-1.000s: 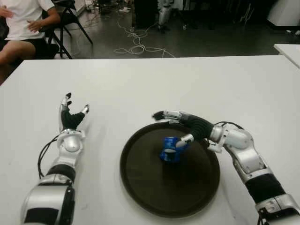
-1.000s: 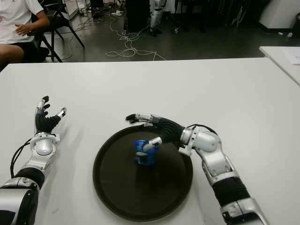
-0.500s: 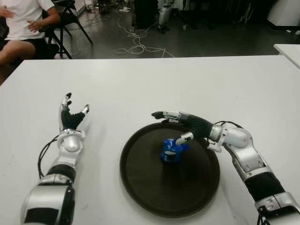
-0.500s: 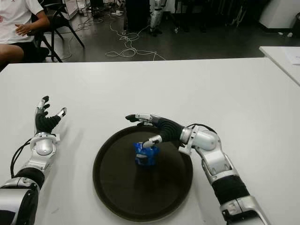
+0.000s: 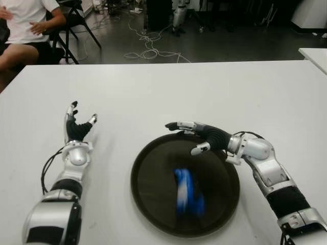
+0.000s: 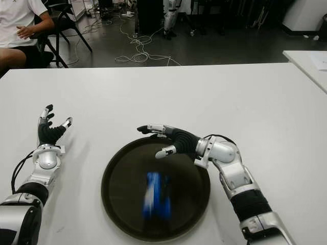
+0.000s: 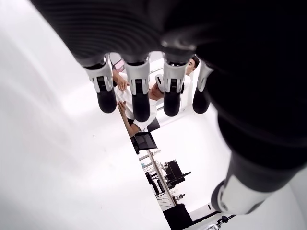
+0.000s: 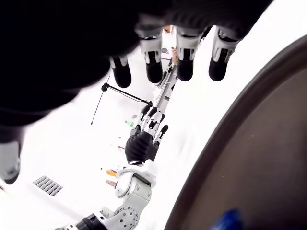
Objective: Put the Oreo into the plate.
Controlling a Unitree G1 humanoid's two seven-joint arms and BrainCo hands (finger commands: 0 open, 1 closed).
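Note:
The blue Oreo pack (image 5: 187, 191) shows as a blurred streak inside the round dark plate (image 5: 153, 204), toward its near half, free of any hand. My right hand (image 5: 190, 137) hovers over the plate's far rim with its fingers spread and nothing in them. The right wrist view shows the straight fingertips (image 8: 154, 73), the plate's rim (image 8: 225, 134) and a blue scrap of the Oreo pack (image 8: 229, 221). My left hand (image 5: 77, 120) shows on the white table (image 5: 153, 92) left of the plate, fingers spread.
A seated person (image 5: 23, 30) and a chair (image 5: 76, 15) are beyond the table's far left corner. Cables (image 5: 148, 48) lie on the floor behind the table. A second white table's corner (image 5: 314, 53) shows at the far right.
The right hand's thumb came off the Oreo pack and the rest of the hand stayed in place. The pack dropped and slid toward the plate's near side, blurred in motion. The left hand stayed still.

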